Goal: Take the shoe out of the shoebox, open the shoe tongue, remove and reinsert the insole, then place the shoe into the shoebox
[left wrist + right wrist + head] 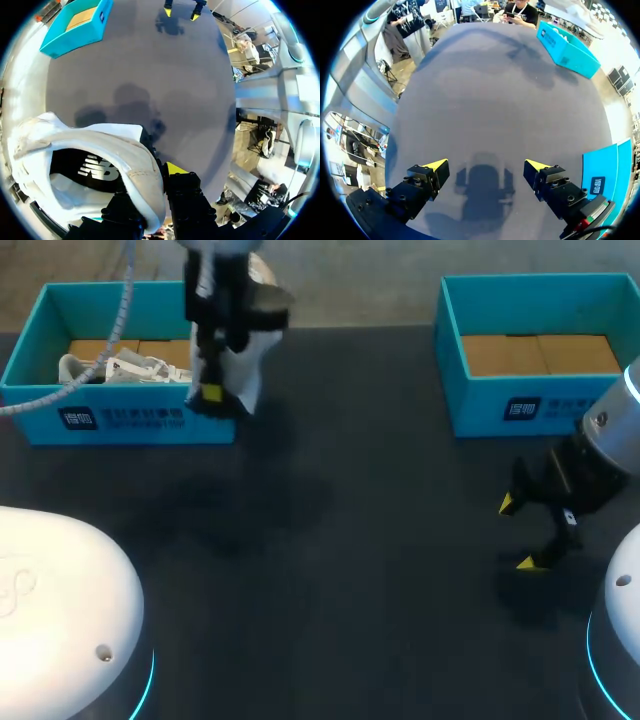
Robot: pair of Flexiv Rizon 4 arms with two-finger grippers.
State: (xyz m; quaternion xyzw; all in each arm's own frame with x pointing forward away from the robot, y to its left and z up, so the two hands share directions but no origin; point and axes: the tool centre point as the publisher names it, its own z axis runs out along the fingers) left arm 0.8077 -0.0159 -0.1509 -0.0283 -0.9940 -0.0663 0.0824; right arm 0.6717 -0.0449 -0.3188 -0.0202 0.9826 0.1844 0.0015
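A white shoe (pixel 248 368) hangs over the right front corner of the left teal shoebox (pixel 130 420), held up off the table. My left gripper (pixel 210 394) is shut on its collar. In the left wrist view the shoe (pixel 75 150) shows its opening and dark insole (pixel 85 170), with the collar edge pinched between the left gripper's (pixel 150 195) fingers. Another white laced shoe (pixel 115 368) lies inside the left box. My right gripper (pixel 525 532) hovers open and empty over the table at the right, also seen as the right gripper (pixel 487 167).
A second teal shoebox (pixel 520 405) stands at the back right, holding only brown cardboard; it shows beside my right gripper as the second box (pixel 600 175). The dark table (pixel 350 540) spreads between the two boxes. White robot bases fill the near corners.
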